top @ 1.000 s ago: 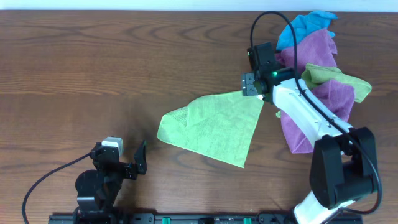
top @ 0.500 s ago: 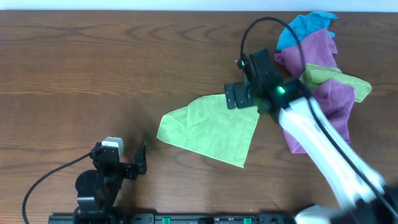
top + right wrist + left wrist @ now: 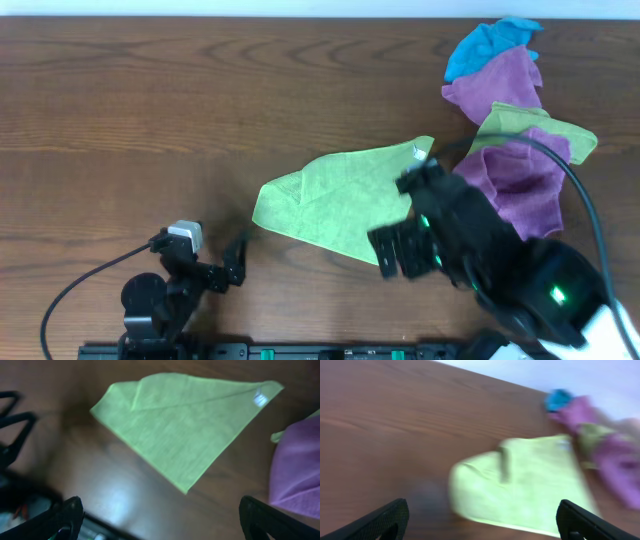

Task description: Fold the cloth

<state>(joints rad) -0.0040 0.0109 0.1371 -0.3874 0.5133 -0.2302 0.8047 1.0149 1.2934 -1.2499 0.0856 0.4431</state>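
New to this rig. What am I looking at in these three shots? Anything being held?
Two robot arms at a wooden table, each ending in a two-finger gripper. The wide shot is from a fixed camera above. The other two are from a camera on each wrist, so the dark tips in their bottom corners are that arm's own fingers. The left gripper and the right gripper are both open and hold nothing. The lime-green cloth to be folded lies on the table in a rough triangle, white tag at one corner. Beside it is a pile: purple cloths, a blue cloth, a second green cloth.
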